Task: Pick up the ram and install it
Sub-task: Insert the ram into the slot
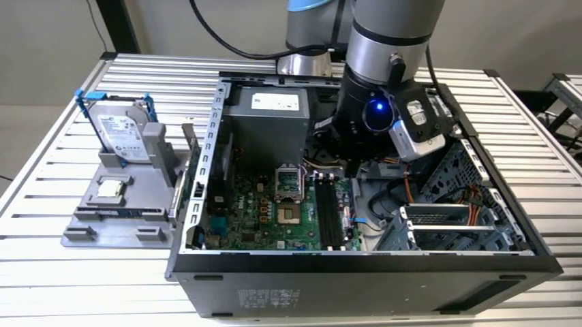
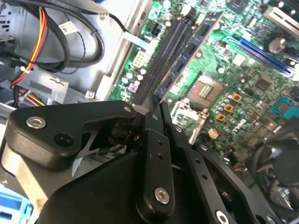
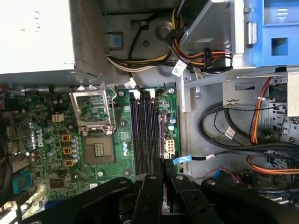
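Gripper (image 2: 156,109): black, matte, angular fingers clenched on the ram (image 2: 189,53), a thin flat green stick held edge-on above the long dark slots (image 3: 145,130) of the glossy green motherboard (image 1: 264,211).

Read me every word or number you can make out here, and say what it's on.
Only "DELL" reads clearly, on the motherboard.
Sticker on the hard drive: too small.
White label on the power supply: blurred.
Sticker on the case front: too small.
Cable tag: too small.
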You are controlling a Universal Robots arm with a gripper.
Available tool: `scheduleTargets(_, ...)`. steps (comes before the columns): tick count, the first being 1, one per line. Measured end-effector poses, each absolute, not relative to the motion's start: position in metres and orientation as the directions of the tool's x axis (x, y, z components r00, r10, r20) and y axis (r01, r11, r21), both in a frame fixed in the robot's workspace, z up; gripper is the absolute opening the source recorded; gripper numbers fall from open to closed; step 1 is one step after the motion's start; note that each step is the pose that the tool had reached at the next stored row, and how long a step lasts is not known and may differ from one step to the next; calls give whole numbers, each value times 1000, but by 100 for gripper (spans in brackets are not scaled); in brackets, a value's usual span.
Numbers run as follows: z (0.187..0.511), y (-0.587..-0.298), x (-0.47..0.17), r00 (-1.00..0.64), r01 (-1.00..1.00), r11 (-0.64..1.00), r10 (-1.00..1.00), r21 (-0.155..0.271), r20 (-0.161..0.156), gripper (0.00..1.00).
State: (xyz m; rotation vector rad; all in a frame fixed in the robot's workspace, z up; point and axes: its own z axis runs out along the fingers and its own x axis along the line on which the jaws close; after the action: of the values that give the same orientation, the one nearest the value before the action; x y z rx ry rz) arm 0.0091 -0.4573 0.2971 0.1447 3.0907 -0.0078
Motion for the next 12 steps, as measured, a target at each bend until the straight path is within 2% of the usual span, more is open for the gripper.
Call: scheduleTargets(12,285,-455,10,-995,86,996,86,-2,-56,0)
